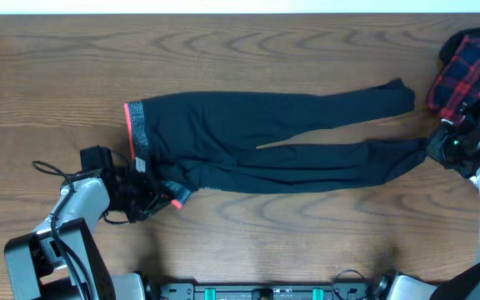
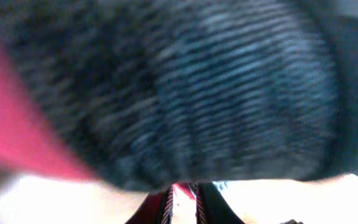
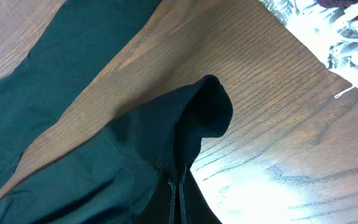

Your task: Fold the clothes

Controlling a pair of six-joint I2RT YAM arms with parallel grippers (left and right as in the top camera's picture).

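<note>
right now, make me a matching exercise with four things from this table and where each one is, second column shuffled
1 trousers
2 plaid cloth
3 left gripper
4 right gripper

a bunched at the table's far right corner
b at the near corner of the waistband
c spread lengthwise across the middle
d pinching the end of one leg

Pairs: 1-c, 2-a, 3-b, 4-d
</note>
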